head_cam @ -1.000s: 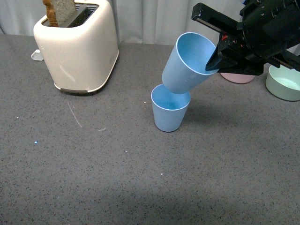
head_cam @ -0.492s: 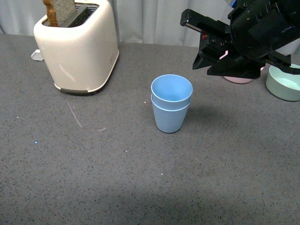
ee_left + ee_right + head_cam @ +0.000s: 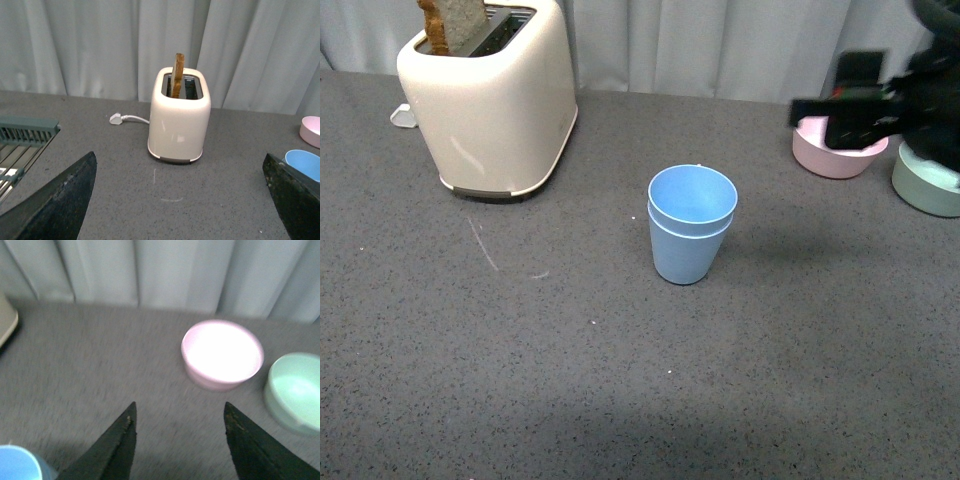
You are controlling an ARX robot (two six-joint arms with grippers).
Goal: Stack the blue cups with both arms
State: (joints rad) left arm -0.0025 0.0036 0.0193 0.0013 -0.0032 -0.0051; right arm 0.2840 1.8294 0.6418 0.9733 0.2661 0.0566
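In the front view the two blue cups [image 3: 691, 224] are seen nested, one seated inside the other, standing upright near the middle of the grey table [image 3: 520, 370], mouths up. The stack is judged to be complete, with nothing gripping it. The right gripper [image 3: 840, 112] is blurred at the far right, raised in front of the pink bowl [image 3: 835, 152] and beside the green bowl [image 3: 925, 182]; its jaws cannot be read here. The cups lie well apart from it, towards the robot's left and nearer the robot. The left arm is not seen in this view. A toaster [image 3: 490, 100] with a slice of bread [image 3: 450, 22] is placed at the far left.

In the left wrist view the left gripper [image 3: 180, 200] is shown with its two dark fingers [image 3: 55, 205] set wide apart and nothing held between them. The toaster stands straight ahead, and only the rim of a blue cup is caught at the picture's edge, just beside one finger. A rack [image 3: 22, 137] is seen at the other edge.

In the right wrist view the right gripper is shown spread open and empty, aimed at the bare table in front of the pink and green bowls. A sliver of blue cup rim is caught at a corner, off to one side of the fingers. Of the two arms, the right is judged the nearer to the stack, and any retreat would be made away from the upright cup axis.
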